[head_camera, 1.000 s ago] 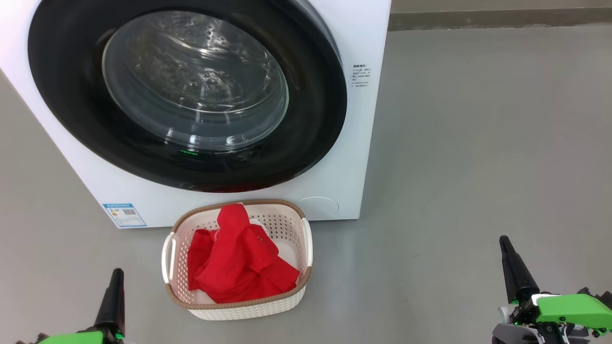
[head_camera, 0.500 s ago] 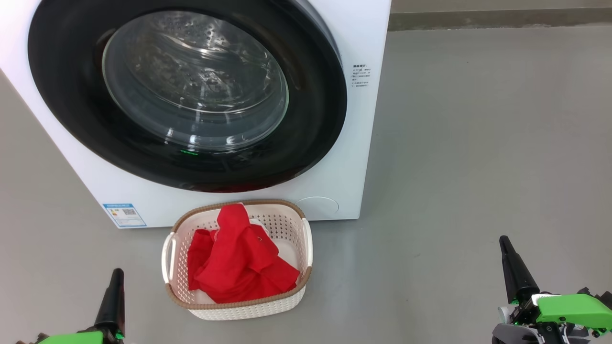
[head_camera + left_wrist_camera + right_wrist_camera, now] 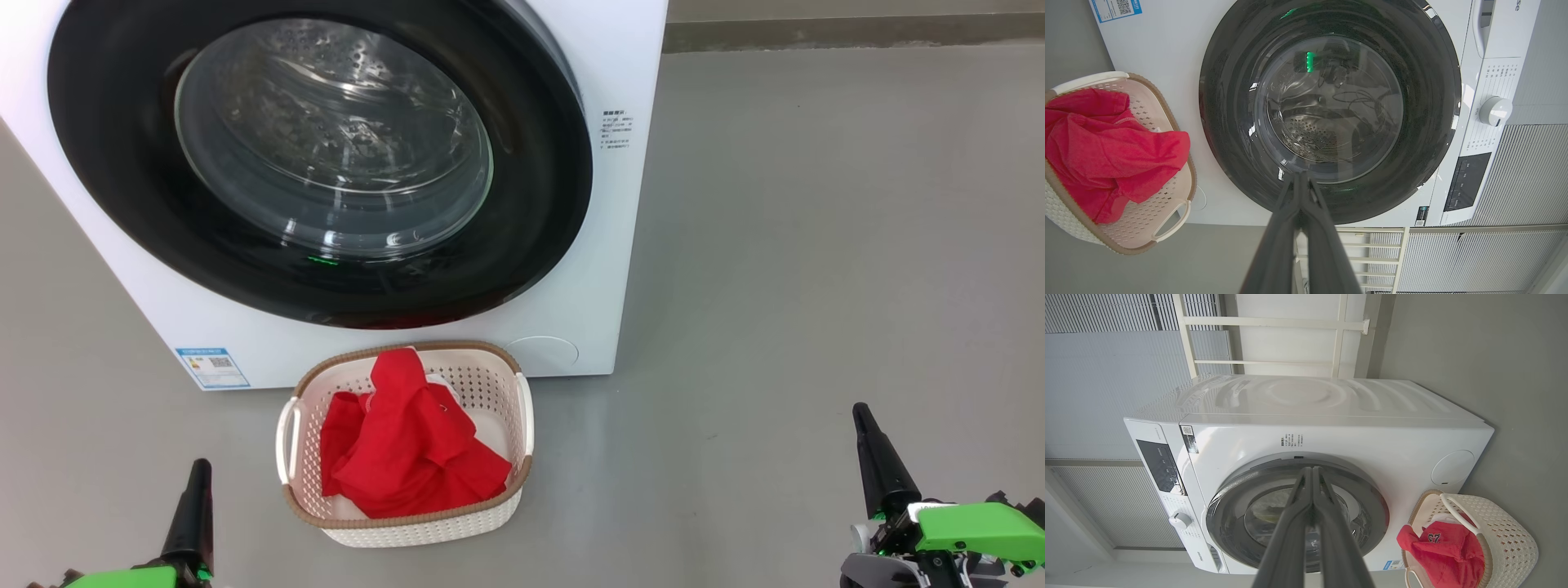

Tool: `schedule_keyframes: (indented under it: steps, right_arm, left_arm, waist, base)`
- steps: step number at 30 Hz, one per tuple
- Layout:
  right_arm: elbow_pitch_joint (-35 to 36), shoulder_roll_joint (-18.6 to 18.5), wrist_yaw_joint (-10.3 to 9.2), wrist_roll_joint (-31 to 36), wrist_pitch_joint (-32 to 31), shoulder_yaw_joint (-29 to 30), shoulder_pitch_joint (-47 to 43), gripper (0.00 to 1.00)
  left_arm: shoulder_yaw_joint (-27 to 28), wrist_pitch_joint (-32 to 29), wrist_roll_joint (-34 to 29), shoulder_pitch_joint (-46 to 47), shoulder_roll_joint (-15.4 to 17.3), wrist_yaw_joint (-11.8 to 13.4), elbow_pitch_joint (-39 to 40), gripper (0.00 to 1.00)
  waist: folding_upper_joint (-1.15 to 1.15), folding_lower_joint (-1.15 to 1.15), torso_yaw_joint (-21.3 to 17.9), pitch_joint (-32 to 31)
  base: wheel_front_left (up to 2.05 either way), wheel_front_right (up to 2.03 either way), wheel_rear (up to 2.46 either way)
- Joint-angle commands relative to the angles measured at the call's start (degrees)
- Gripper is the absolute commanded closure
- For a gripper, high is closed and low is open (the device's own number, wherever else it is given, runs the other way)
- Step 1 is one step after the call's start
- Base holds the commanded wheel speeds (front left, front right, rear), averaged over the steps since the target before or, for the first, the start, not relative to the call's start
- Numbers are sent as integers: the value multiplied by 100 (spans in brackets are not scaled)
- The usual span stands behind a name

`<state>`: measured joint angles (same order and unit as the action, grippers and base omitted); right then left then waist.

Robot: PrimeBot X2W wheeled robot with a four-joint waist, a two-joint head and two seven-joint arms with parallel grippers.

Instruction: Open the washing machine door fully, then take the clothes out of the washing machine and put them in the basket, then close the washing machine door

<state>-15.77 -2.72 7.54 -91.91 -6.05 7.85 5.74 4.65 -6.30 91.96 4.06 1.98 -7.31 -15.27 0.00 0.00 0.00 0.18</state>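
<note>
Head view: the clothes point(image 3: 408, 445) sit in the basket point(image 3: 424, 531); they look soft & light, so pinch a top fold. Left wrist view: left gripper point(image 3: 1300, 179) pinched tight, nothing in it; the washing machine door point(image 3: 1331, 106) is shut, hard & shiny. Right wrist view: right gripper point(image 3: 1312, 471) same, empty.

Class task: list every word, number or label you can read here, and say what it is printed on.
"25": on the clothes in the basket.
Blue label on the washing machine: too small to read.
Small print beside the washing machine door: too small.
Control panel markings: blurred.
</note>
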Motion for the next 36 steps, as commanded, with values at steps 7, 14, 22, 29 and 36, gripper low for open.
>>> schedule_keyframes:
  steps: [7, 14, 22, 29, 36]
  right_arm:
    - [175, -16, -5, -20, -49, -127, 45, 100]
    - [175, -16, -5, -21, -49, -127, 45, 100]
    - [175, -16, -5, -22, -48, -128, 45, 100]
    - [175, -16, -5, -23, -47, -129, 45, 100]
    - [175, -16, -5, -23, -47, -129, 45, 100]
  left_arm:
    - [186, -18, 21, 213, 89, -18, 124, 100]
    - [186, -18, 21, 213, 89, -18, 124, 100]
    - [186, -18, 21, 213, 89, -18, 124, 100]
    - [186, -18, 21, 213, 89, -18, 124, 100]
    - [186, -18, 21, 213, 89, -18, 124, 100]
  waist:
    - [0, 0, 0, 0]
    - [0, 0, 0, 0]
    - [0, 0, 0, 0]
    - [0, 0, 0, 0]
    - [0, 0, 0, 0]
  base:
    - [0, 0, 0]
    - [0, 0, 0]
    - [0, 0, 0]
    - [0, 0, 0]
    - [0, 0, 0]
